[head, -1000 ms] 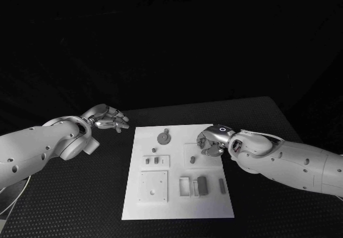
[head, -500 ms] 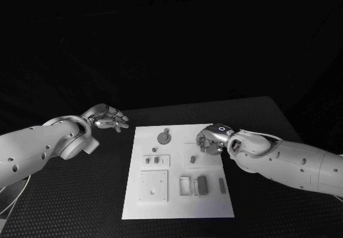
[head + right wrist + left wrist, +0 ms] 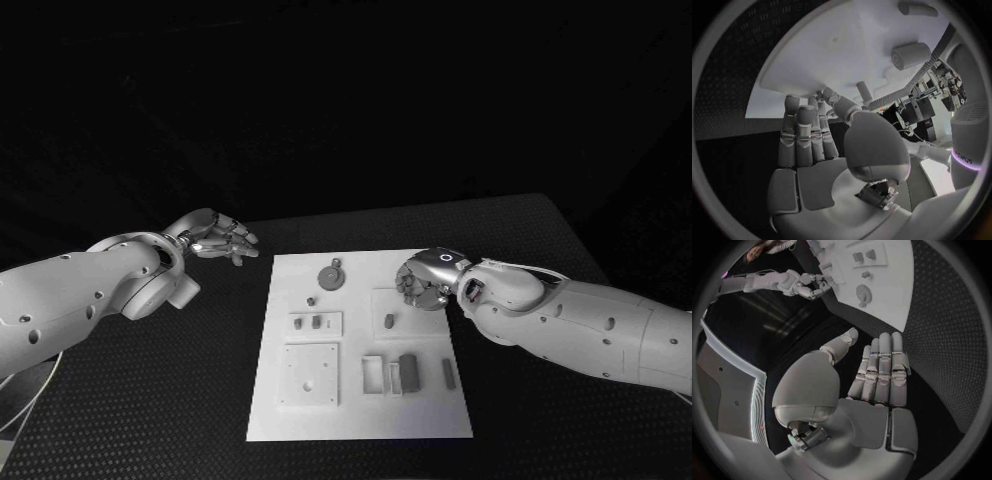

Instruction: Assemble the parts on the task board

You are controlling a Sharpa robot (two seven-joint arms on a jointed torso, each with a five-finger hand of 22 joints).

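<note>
Left hand: your left hand (image 3: 216,238) hovers over the black worktop (image 3: 534,235) just off the board's far left corner. Left wrist view shows its fingers (image 3: 879,365) straight, side by side, thumb set apart, palm bare; it holds nothing.
Right hand: right hand (image 3: 423,283) sits over the board's right edge, fingers curled down. In the right wrist view its fingers (image 3: 804,135) lie extended w/ tips at the board's edge; can't tell whether anything is pinched.
Task board: white rectangular plate (image 3: 361,420), flat, mid-worktop, long side running away from you.
Parts, head view: round grey disc w/ small tab (image 3: 333,276) near the far end; small peg (image 3: 310,301) below it; two small pieces on a raised oblong plate (image 3: 306,323); one upright piece (image 3: 388,321) just under the right hand; square plate w/ holes (image 3: 309,375); rounded dark block (image 3: 408,371) beside a white frame; slim bar (image 3: 447,373) near the right edge.
Wrist-only detail: right wrist view gives you a pale cylinder w/ a ringed end face (image 3: 907,55) lying on the board close up.
Surface: worktop is matte black, fine dotted texture.
Room: dark behind the worktop in the head view.
</note>
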